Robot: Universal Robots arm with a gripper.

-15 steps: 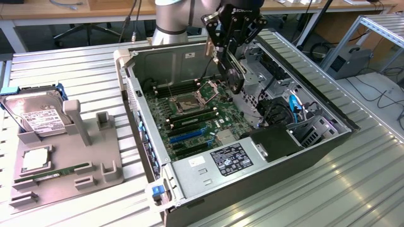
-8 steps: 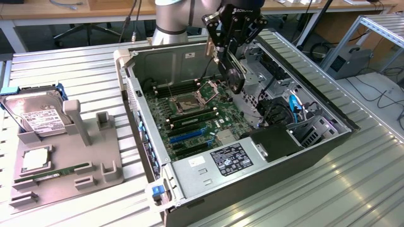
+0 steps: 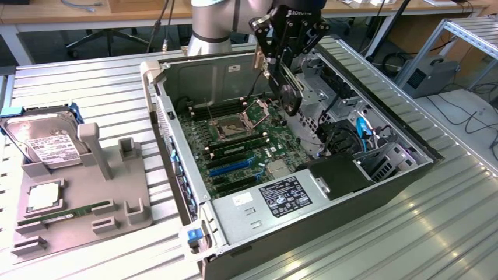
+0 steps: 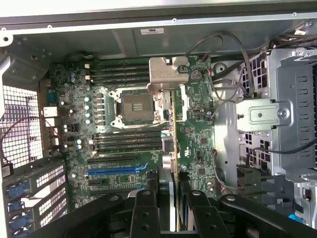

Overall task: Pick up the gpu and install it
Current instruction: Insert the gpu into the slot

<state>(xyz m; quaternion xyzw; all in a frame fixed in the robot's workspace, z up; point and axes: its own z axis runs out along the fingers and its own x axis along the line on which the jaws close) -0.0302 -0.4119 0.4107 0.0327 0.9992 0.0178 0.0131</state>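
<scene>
Ribbed metal surface (image 3: 435, 233) carries an open computer case (image 3: 241, 216) with its motherboard (image 3: 233, 151) exposed. Over the board, the gripper (image 3: 284, 55) (image 4: 171, 198) pinches the gpu (image 3: 288, 93) (image 4: 168, 74) on edge, its metal bracket end toward the case's labelled wall. Desks stand behind.

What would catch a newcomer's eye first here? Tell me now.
The open computer case sits in the middle, green motherboard bared. Above it the gripper holds the gpu edge-down over the board. On the exterior view's left, a grey holder carries a hard drive.
</scene>
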